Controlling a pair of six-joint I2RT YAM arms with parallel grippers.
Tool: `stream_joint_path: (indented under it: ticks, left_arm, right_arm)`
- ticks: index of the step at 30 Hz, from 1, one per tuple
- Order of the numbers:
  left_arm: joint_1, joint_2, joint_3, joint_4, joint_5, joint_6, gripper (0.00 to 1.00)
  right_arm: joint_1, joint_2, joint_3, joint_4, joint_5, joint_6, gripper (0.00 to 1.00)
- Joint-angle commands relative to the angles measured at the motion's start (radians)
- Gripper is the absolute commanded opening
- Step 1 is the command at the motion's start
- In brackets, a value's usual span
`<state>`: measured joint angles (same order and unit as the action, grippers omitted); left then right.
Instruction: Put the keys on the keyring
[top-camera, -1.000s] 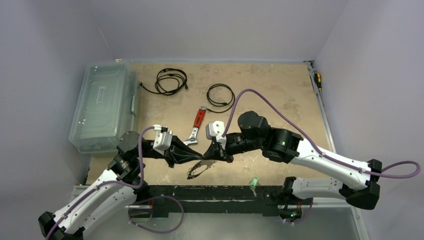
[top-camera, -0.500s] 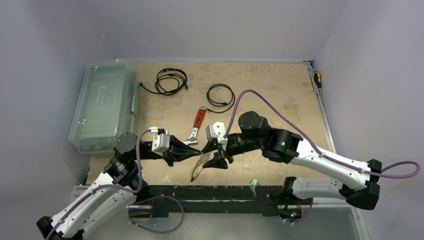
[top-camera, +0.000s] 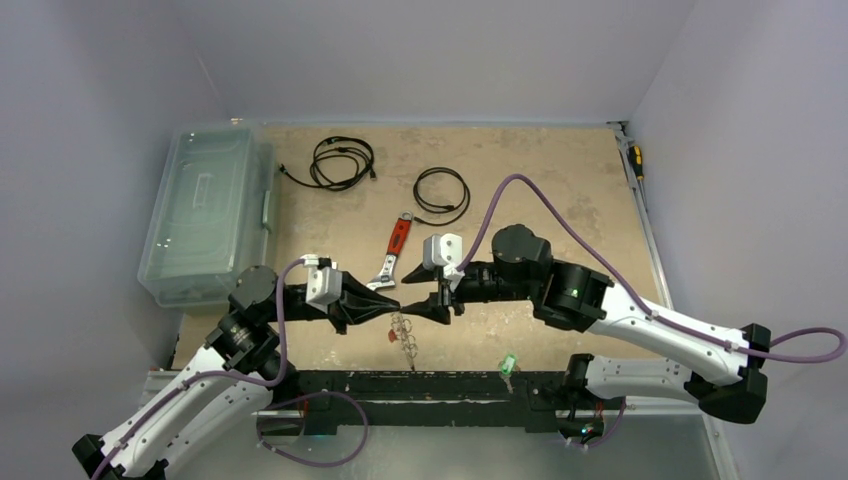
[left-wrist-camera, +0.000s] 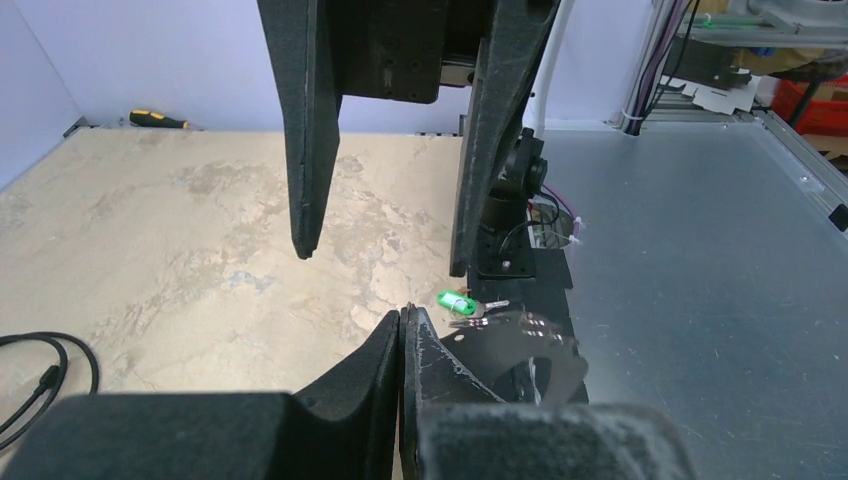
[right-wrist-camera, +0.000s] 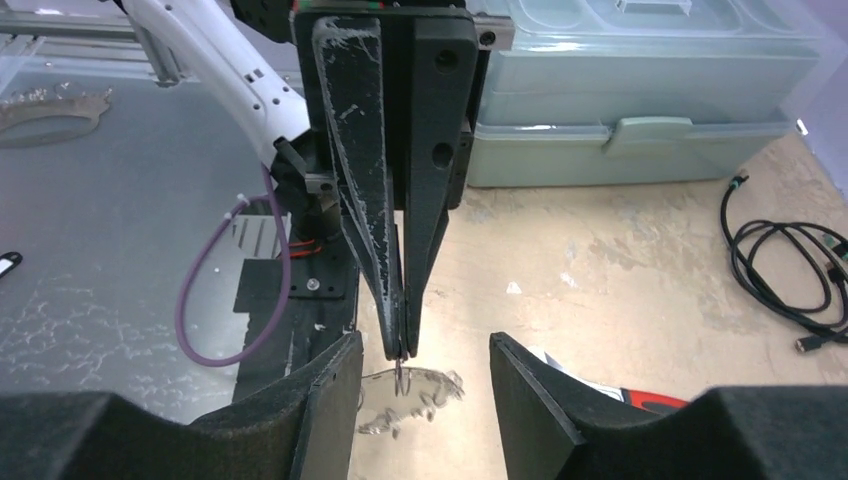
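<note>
Top external view, mid-task. Left gripper (top-camera: 392, 303) is pinched shut on the top of the keyring (top-camera: 403, 334), a thin silvery wire loop. The loop hangs free high above the table (top-camera: 560, 190), with a few small silver keys dangling from its lower part. Right gripper (top-camera: 420, 305) faces it tip to tip, jaws parted about halfway and holding nothing.

Green-headed key (top-camera: 508, 364) lies well apart from the loop at the table's near edge, close to the right arm's base, so it is evidently not yet threaded. A red-headed key can be made out on the loop. Judged progress: the ring is held up and presented, and the green key is left to fetch and slide on.

Right wrist view shows the wire caught at the very tips of the left gripper's scuffed, matte black fingers (right-wrist-camera: 365, 200). Table is a mottled, sandy, matte board. Farther back lie a red-handled wrench (top-camera: 395, 248) and black coiled cables (top-camera: 343, 160), with a translucent lidded bin (top-camera: 205, 210) at the left.
</note>
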<state>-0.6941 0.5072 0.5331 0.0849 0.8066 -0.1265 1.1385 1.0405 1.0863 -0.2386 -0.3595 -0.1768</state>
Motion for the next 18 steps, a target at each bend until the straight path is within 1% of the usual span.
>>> stream_joint_path:
  ticks: [1,4,8,12,16,18]
  left_arm:
    - [-0.002,-0.012,0.024,0.029,-0.005,0.018,0.0]
    - [-0.004,-0.012,0.024,0.027,-0.006,0.018,0.0]
    - [-0.004,-0.012,0.024,0.027,-0.005,0.019,0.0]
    - [-0.004,-0.01,0.026,0.018,-0.012,0.025,0.0]
    - [-0.004,-0.009,0.025,0.012,-0.025,0.028,0.0]
    - [-0.004,-0.002,0.029,-0.001,-0.046,0.033,0.0]
  right_arm:
    - [0.0,-0.016,-0.015,0.018,0.054,-0.012,0.54]
    - [0.0,-0.026,-0.032,0.01,0.047,-0.019,0.54]
    - [0.0,-0.017,-0.043,0.0,0.021,-0.027,0.5]
    - [0.0,0.0,-0.049,0.005,0.051,-0.03,0.47]
    - [0.0,0.011,-0.062,0.021,0.056,-0.029,0.46]
    - [0.0,0.017,-0.068,0.033,0.088,-0.022,0.46]
